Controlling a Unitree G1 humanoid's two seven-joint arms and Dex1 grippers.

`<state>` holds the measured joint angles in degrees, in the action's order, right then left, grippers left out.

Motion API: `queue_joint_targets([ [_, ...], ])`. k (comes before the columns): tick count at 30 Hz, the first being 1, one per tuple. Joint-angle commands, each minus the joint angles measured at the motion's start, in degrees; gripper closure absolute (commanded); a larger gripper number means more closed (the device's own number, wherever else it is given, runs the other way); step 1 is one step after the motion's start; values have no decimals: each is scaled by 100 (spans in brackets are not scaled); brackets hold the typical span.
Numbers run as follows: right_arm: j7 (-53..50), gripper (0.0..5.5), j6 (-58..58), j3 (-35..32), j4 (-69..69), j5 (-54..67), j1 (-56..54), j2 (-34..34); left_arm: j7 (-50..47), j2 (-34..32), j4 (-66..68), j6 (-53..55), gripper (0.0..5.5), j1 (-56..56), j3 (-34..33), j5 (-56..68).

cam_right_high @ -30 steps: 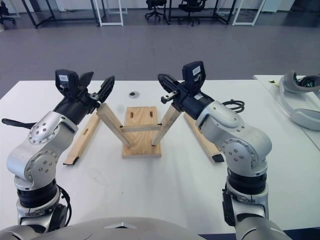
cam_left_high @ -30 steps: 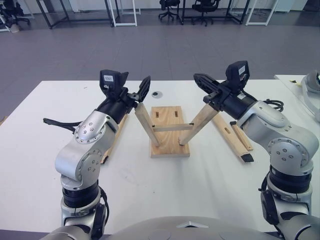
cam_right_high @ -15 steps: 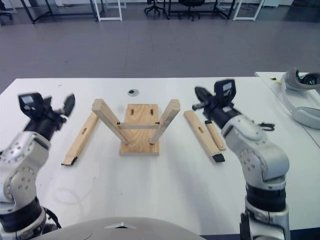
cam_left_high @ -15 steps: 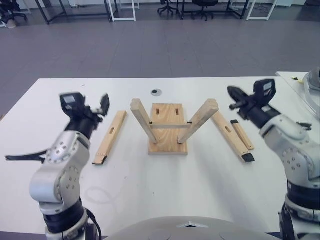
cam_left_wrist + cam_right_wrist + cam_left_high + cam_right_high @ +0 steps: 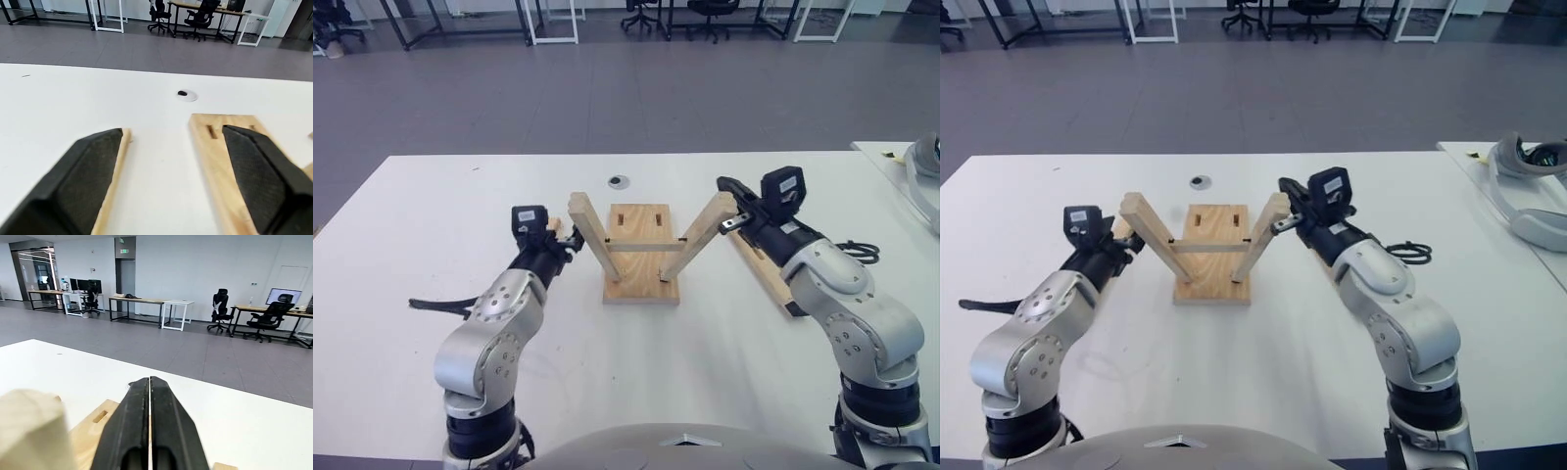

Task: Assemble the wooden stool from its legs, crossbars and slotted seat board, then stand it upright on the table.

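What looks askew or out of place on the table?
On the seat board, the left leg and the right leg lean apart in a wide V, joined by one crossbar. That may be their design; nothing looks spilled or broken.

Left end effector (image 5: 172, 131) splayed — right (image 5: 149, 380) pinched
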<state>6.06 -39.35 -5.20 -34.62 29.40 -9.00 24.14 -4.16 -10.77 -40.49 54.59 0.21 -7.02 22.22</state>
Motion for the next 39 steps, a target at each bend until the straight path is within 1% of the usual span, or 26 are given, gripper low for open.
queue_joint_targets([
  [1,190,543,344,171,925,-694,322,191,610,-531,621,-415,173,275,191,-255],
  [2,335,543,330,490,1117,-923,363,296,763,-600,834,-503,173,307,340,-304],
  [4,853,543,339,1387,1532,-1420,356,564,1247,-712,1326,-776,173,337,679,-342],
  [6,1345,543,577,2536,2152,-2376,58,913,2126,-1570,1981,-1405,173,282,1510,-932],
  [7,1547,543,620,2971,2365,-2776,-108,1033,2460,-1965,2376,-1683,173,178,1854,-1281],
  [9,2059,543,746,3602,2443,-3320,-442,1181,2939,-2457,2980,-2112,173,-71,2329,-1807],
  [11,2652,543,775,3855,2186,-3414,-672,1244,3223,-2544,3267,-2470,173,-290,2553,-2027],
  [13,3207,543,1063,3893,1899,-3262,-814,1208,3353,-2175,3584,-3176,173,-625,2552,-1967],
  [15,3617,543,1288,3872,1674,-3064,-801,1105,3658,-2008,4020,-3975,173,-916,2508,-1860],
  [19,4212,543,1505,3608,1424,-2556,-686,973,4276,-1817,4375,-4982,173,-1025,1956,-1289],
  [23,4469,543,1672,3516,1302,-2298,-499,885,4434,-2035,5363,-6230,173,-1048,1496,-1508],
  [24,4532,543,1640,3347,1200,-2140,-430,943,4397,-2092,5550,-6413,173,-1106,1363,-1538],
  [26,4782,543,1581,2825,1108,-1797,-293,1322,4325,-2261,5692,-6604,173,-1128,1120,-1573],
  [28,5131,543,1758,2227,1474,-1775,-273,2024,4327,-2434,5383,-6551,173,-815,831,-1484],
  [30,5397,543,1931,1775,1902,-1801,-314,2528,4343,-2545,4824,-6360,173,-347,653,-1437],
  [31,5464,543,2042,1629,2131,-1840,-360,2674,4350,-2538,4412,-6153,173,-103,593,-1319],
  [34,5580,543,2468,1603,2911,-2137,-633,2801,4177,-2340,2960,-5243,173,366,601,-903],
  [36,5213,543,2994,1700,3665,-2498,-1103,2404,3954,-2073,2152,-4517,173,360,793,-578],
  [37,4866,543,3352,1858,4254,-2739,-1510,1912,3717,-1839,2004,-4109,173,231,930,-546],
  [39,4388,543,3943,2325,5329,-3303,-2182,1088,3406,-1634,2050,-3410,173,76,1216,-711],
])
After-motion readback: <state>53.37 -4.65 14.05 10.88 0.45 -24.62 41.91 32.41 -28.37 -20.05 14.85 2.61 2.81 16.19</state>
